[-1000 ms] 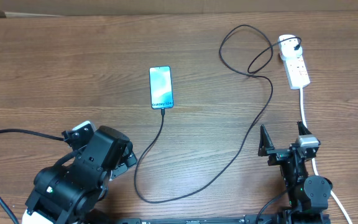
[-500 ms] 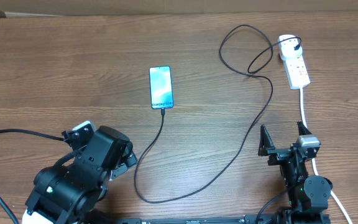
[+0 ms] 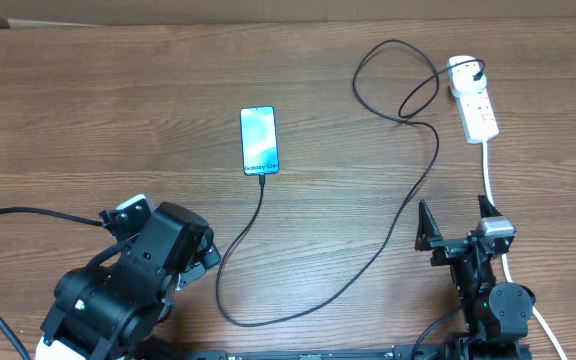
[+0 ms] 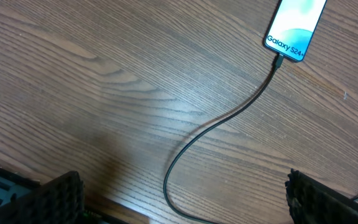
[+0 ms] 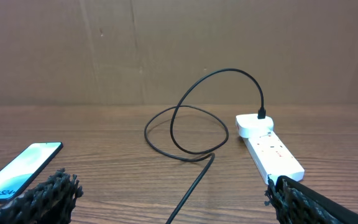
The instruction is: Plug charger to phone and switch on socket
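The phone (image 3: 259, 140) lies flat, the charger (image 4: 219, 120) tip in its bottom port. Far right of the phone, the socket (image 3: 475, 105) holds the adapter. Left gripper (image 4: 185, 208) and right gripper (image 3: 456, 228) gape wide, empty.

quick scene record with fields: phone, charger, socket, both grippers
phone: flat on the table, screen up and lit
charger: tip in the phone's near end, other end plugged into the socket
socket: far right of the table, switch position unclear
left gripper: open, holding nothing
right gripper: open, holding nothing
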Tool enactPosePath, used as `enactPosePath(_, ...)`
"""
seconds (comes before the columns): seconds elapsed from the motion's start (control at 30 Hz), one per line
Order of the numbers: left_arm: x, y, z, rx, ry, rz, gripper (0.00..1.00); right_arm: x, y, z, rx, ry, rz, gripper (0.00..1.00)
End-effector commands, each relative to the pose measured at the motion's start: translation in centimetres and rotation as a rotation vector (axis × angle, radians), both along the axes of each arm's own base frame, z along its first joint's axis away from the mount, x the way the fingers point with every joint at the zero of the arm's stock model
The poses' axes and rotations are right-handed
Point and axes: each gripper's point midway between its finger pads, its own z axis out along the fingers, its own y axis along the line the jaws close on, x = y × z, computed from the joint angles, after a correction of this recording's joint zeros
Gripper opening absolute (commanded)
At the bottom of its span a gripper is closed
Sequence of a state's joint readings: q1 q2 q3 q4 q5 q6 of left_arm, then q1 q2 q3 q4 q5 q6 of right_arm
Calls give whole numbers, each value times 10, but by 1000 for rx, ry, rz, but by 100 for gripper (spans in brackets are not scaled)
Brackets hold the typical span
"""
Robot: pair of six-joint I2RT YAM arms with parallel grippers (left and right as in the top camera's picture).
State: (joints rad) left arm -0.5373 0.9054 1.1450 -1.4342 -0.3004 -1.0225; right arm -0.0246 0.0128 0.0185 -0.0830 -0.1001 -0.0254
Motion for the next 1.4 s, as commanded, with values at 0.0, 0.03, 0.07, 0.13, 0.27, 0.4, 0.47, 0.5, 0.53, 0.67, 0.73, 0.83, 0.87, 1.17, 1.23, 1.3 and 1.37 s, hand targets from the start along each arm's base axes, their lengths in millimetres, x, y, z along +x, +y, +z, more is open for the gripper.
enactPosePath(0.0, 1, 2, 0, 7, -12, 21, 100, 0, 0, -1, 10, -4, -2, 100)
enactPosePath(0.03, 1, 2, 0, 7, -12, 21, 100, 0, 0, -1, 10, -4, -2, 100)
enactPosePath(0.07, 1, 2, 0, 6, -12, 21, 100, 0, 0, -1, 10, -4, -2, 100)
enactPosePath(0.13, 1, 2, 0, 7, -12, 21, 99, 0, 0, -1, 10, -4, -2, 100)
enactPosePath(0.27, 1, 2, 0, 7, -12, 21, 99, 0, 0, -1, 10, -4, -1, 100)
enactPosePath(0.4, 1, 2, 0, 7, -12, 21, 100, 0, 0, -1, 10, -4, -1, 100)
enactPosePath(0.47, 1, 2, 0, 7, -12, 21, 99, 0, 0, -1, 10, -4, -2, 100)
enactPosePath(0.5, 1, 2, 0, 7, -12, 21, 100, 0, 0, -1, 10, -4, -2, 100)
enactPosePath(0.53, 1, 2, 0, 7, -12, 21, 100, 0, 0, -1, 10, -4, -2, 100)
enactPosePath(0.67, 1, 2, 0, 7, -12, 21, 99, 0, 0, -1, 10, -4, -2, 100)
enactPosePath(0.73, 1, 2, 0, 7, -12, 21, 100, 0, 0, -1, 10, -4, -2, 100)
enactPosePath(0.83, 0, 2, 0, 8, -10, 19, 100, 0, 0, -1, 10, -4, -2, 100)
enactPosePath(0.87, 0, 2, 0, 9, -9, 14, 100, 0, 0, -1, 10, -4, -2, 100)
enactPosePath(1.17, 1, -8, -5, -2, 29, -154, 100, 0, 0, -1, 10, -5, -2, 100)
enactPosePath(1.23, 11, -17, -4, -13, -3, -251, 99, 0, 0, -1, 10, -4, -2, 100)
enactPosePath(1.3, 26, -26, 0, -12, -72, -351, 100, 0, 0, -1, 10, -4, -2, 100)
enactPosePath(1.37, 41, -41, 6, -12, -166, -489, 100, 0, 0, -1, 10, -4, -2, 100)
